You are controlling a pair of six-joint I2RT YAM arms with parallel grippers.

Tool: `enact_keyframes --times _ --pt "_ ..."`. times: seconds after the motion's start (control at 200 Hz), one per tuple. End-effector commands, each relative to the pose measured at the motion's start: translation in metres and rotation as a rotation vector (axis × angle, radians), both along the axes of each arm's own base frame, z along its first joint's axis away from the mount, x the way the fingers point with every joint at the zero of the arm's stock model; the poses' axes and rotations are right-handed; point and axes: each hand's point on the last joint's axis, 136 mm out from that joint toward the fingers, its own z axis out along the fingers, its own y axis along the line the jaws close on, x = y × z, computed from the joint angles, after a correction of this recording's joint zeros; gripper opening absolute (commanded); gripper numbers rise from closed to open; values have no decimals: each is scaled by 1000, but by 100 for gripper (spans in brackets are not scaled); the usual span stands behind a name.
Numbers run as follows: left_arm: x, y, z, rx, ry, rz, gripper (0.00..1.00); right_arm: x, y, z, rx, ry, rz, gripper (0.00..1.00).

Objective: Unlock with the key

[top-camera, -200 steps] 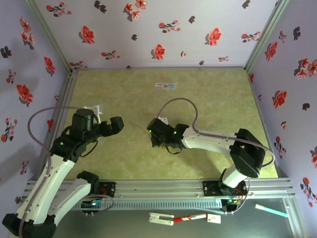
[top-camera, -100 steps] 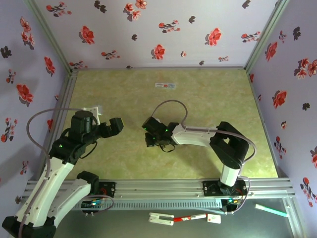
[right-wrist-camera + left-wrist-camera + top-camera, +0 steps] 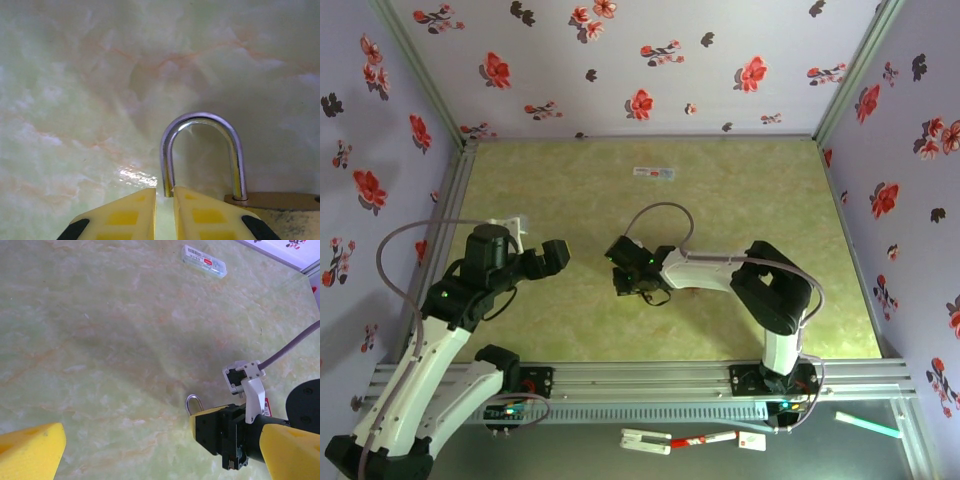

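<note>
The padlock [image 3: 200,116] lies flat on the bench [image 3: 75,75]. The right gripper [image 3: 165,192] sits at the padlock's shackle, fingers nearly together, the end of the shackle's left leg visible between them. The left gripper [image 3: 555,255] waits well apart from the padlock, fingers wide. The padlock is probably dense, rigid and smooth; grip the body's flat sides.

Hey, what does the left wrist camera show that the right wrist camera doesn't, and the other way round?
Left wrist, not right wrist: the labelled strip lying far back, and the right hand seen from outside with its grey cable. Right wrist, not left wrist: the padlock's brass body, and that hand's yellow fingers almost together at the shackle's left leg. Both: the steel shackle and the marbled table.
</note>
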Motion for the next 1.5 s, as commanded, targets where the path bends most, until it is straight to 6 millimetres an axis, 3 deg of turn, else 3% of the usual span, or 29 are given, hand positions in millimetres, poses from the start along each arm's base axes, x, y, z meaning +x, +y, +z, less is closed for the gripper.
enact_keyframes --times 0.0,0.265,0.47,0.62,0.725,0.84,0.945,1.035,1.215,1.345,1.455,1.495 --pt "0 3 -2 22 -9 -6 100 8 -2 3 -17 -7 -24 17" --pt "0 3 -2 25 -10 -7 100 15 -2 36 19 -68 -34 25" --pt "3 0 0 11 -29 -15 100 19 -17 87 65 -168 -59 39" --pt "11 2 2 13 -75 6 100 27 -72 131 12 -363 -115 68" --pt "22 9 1 35 -122 55 100 33 -134 163 -48 -544 -212 86" --pt "39 26 -3 105 -205 137 100 34 -211 178 -103 -663 -355 99" --pt "56 52 -9 179 -286 250 100 31 -272 180 -113 -712 -497 99" --pt "70 71 -15 209 -358 315 100 29 -309 176 -142 -741 -585 99" --pt "85 110 -30 322 -395 407 100 38 -350 153 -219 -730 -692 99" --pt "93 132 -45 391 -396 449 100 57 -371 135 -280 -764 -728 99" --pt "104 139 -57 425 -453 461 100 72 -394 118 -386 -759 -764 99" --pt "105 139 -72 445 -444 451 100 79 -398 115 -401 -779 -765 99"
